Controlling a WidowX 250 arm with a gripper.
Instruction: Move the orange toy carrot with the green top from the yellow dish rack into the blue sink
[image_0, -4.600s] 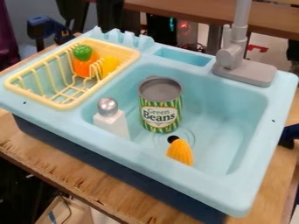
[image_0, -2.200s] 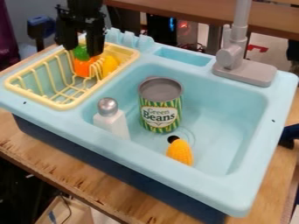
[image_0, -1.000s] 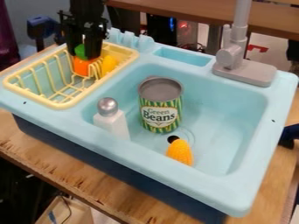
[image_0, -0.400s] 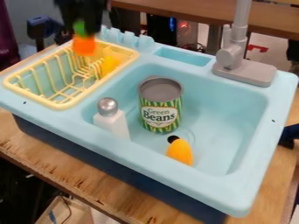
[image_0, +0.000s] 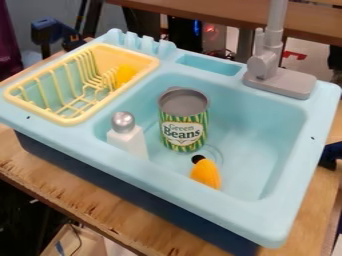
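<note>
Blue sink on wooden table, brown board behind

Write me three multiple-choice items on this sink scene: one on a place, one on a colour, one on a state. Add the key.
1. Where is the toy corn?
A) On the sink's outer rim
B) Beside the drain hole
C) Behind the faucet

2. What colour is the round top of the white bottle?
A) Silver
B) Green
C) Red

3. How is the can placed?
A) On its side
B) Leaning on the faucet
C) Upright

Key:
1 B: it lies by the dark hole in the basin.
2 A: the ball-shaped top is metallic grey.
3 C: its label reads level, with its round end up.
</note>
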